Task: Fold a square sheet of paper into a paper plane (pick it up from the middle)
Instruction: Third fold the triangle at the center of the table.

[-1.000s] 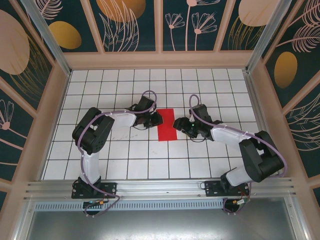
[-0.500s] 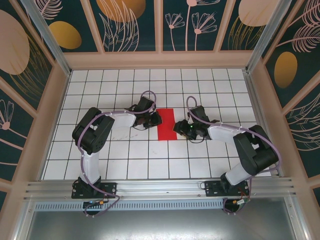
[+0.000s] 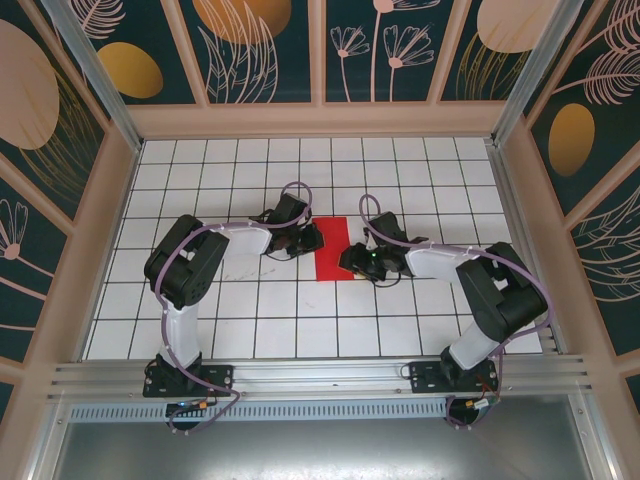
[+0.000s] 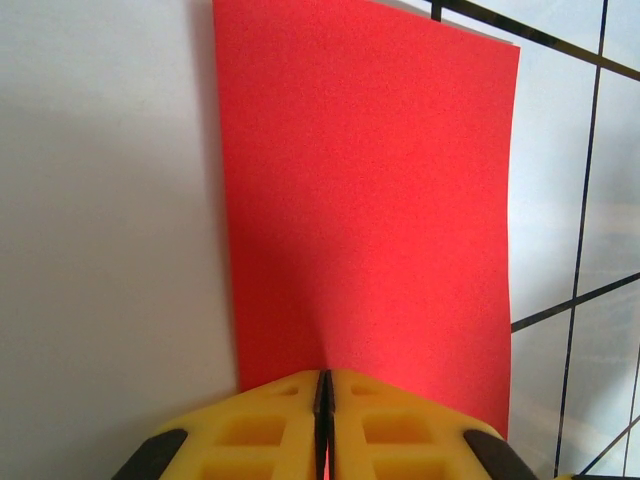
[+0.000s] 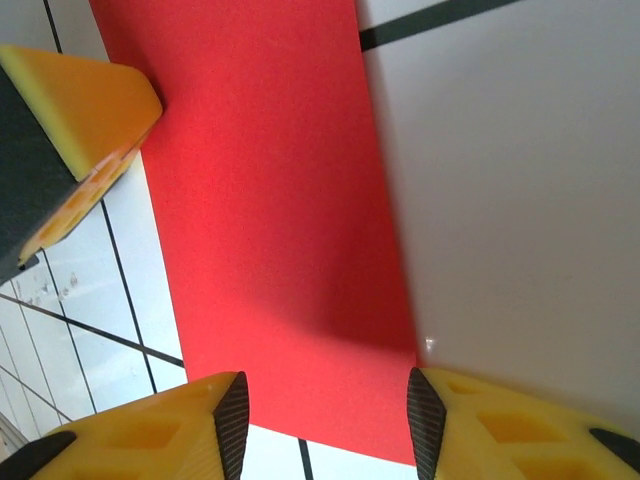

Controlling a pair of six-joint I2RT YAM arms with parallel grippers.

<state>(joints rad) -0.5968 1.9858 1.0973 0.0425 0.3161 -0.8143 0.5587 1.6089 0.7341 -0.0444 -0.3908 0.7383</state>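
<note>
Lying flat on the white grid table (image 3: 420, 190), the square sheet of paper (image 3: 331, 250) occupies the centre of the work surface, between the two arms. In the top external view it presents as a narrow upright red rectangle, roughly half as wide as it is long, with straight edges and no visible marks. Whether it is doubled over cannot be told from the surface alone.

The left gripper (image 3: 312, 240) sits at the left long edge of the sheet. In the left wrist view the left gripper (image 4: 322, 385) has both yellow pads pressed together with no visible gap. The red sheet (image 4: 365, 190) runs straight into the seam between them, and a faint ridge in the paper leads up from that seam. The paper is pinched at this edge.

The right gripper (image 3: 352, 262) sits at the right side of the sheet, toward its near end. In the right wrist view the right gripper (image 5: 325, 400) has its fingers spread. One fingertip (image 5: 205, 415) stands over the white tile just beside one edge of the sheet (image 5: 270, 200). The other fingertip stands over the sheet just inside the opposite edge, so only part of the width of the sheet lies in the gap. Contact between these fingertips and the paper cannot be determined. A yellow pad of the left gripper (image 5: 80, 105) appears at the far corner, touching the sheet's edge.
</note>
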